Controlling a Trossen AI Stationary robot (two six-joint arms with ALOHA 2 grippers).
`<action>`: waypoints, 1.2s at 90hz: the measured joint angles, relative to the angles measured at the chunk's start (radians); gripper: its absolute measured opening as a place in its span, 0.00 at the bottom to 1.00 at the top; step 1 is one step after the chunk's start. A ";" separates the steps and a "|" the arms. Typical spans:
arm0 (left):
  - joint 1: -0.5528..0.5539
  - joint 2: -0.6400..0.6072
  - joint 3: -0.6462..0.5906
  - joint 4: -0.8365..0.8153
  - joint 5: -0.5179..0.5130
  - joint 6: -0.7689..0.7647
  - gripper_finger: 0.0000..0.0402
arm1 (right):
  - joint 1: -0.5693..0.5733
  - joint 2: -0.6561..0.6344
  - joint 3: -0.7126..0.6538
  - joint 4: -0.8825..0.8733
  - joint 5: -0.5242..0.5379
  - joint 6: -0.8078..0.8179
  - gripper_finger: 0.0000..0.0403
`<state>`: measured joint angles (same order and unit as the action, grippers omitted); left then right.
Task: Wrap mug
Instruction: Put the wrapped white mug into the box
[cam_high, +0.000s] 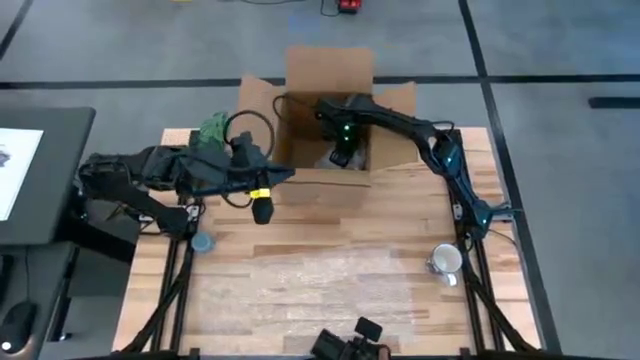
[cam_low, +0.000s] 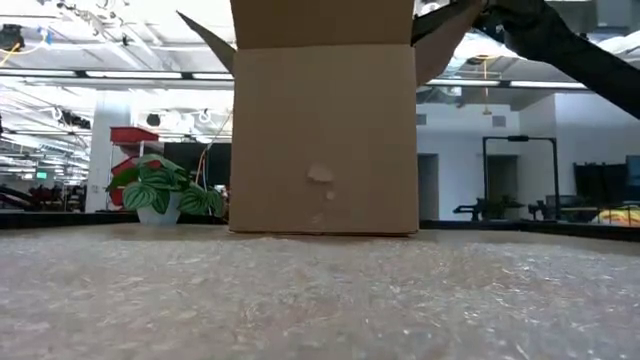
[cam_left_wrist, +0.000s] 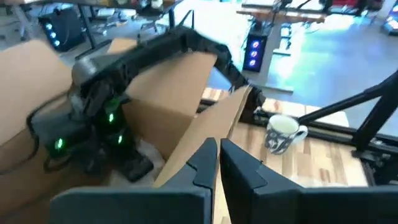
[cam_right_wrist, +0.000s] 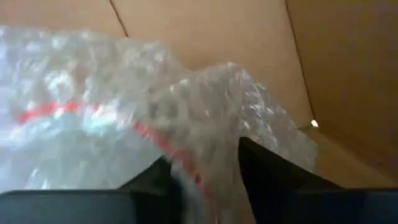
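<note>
A white patterned mug (cam_high: 446, 260) stands unwrapped on the table's right side, also seen in the left wrist view (cam_left_wrist: 283, 132). A sheet of bubble wrap (cam_high: 330, 285) lies flat on the near middle of the table. An open cardboard box (cam_high: 330, 70) stands at the far middle. My right gripper (cam_high: 340, 152) reaches down into it and is open at a bubble-wrapped bundle with a red stripe (cam_right_wrist: 93, 112). My left gripper (cam_high: 262, 208) hovers shut by the box's near left corner, with nothing between its fingers. My right gripper stands at the bundle's bubble wrap (cam_right_wrist: 211, 143) with its two fingers (cam_right_wrist: 267, 168) apart. It comes from above, inside the box. The bundle lies low in the box against its walls. What is under the wrap cannot be told.
A potted plant (cam_high: 213, 130) stands at the far left. A small blue round thing (cam_high: 203, 242) lies near the left edge. The box's flaps (cam_high: 260, 100) spread outward. A black device (cam_high: 350, 340) sits at the table's near edge.
</note>
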<state>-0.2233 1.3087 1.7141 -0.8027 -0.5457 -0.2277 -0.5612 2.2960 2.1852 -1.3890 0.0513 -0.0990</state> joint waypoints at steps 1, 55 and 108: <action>-0.002 0.000 0.000 -0.007 -0.003 -0.003 0.00 | -0.002 0.000 0.000 -0.003 0.000 0.000 0.38; -0.139 0.000 0.000 -0.070 -0.051 -0.208 0.00 | -0.057 -0.006 0.000 -0.052 0.043 -0.083 0.55; -0.140 0.036 -0.001 0.010 -0.151 -0.255 0.00 | -0.088 -0.008 0.147 -0.021 -0.130 -0.209 0.58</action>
<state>-0.3632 1.3443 1.7126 -0.7926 -0.6964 -0.4825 -0.6491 2.2883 2.3327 -1.4097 -0.0790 -0.3084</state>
